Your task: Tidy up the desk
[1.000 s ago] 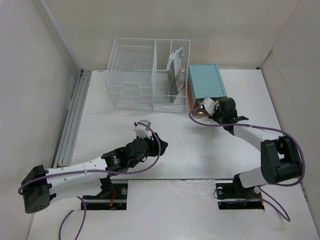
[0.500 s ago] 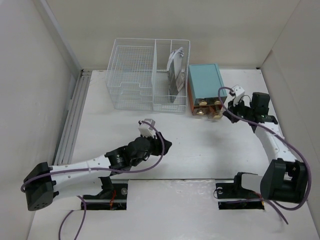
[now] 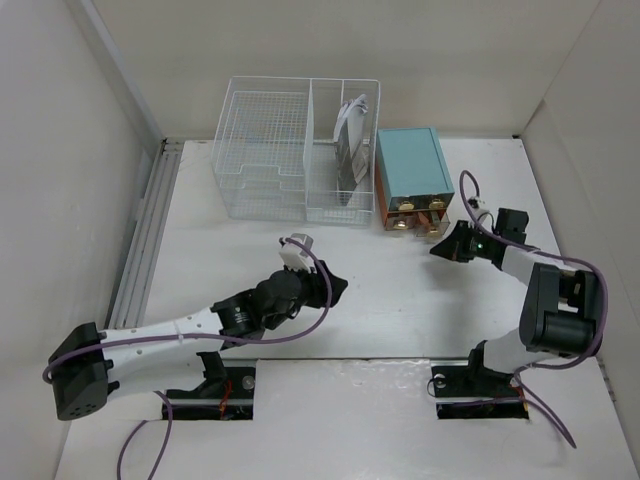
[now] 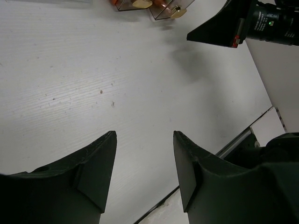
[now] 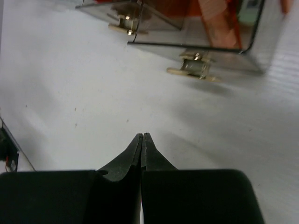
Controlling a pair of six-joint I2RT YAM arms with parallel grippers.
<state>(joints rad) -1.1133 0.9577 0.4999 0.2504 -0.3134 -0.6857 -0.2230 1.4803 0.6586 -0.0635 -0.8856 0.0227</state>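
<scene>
Desk matte white, flat, lightly specked. Sits under both: left gripper spread, empty, toward 6 o'clock; right gripper clenched at 3.

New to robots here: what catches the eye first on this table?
The teal-topped drawer box at the far side of the white desk stands out, brass knobs on its near face. Left of it stands a white wire basket, papers upright in its right compartment. The right pincer, shut, points toward the knobs; the left pincer hangs open over bare desk.
</scene>
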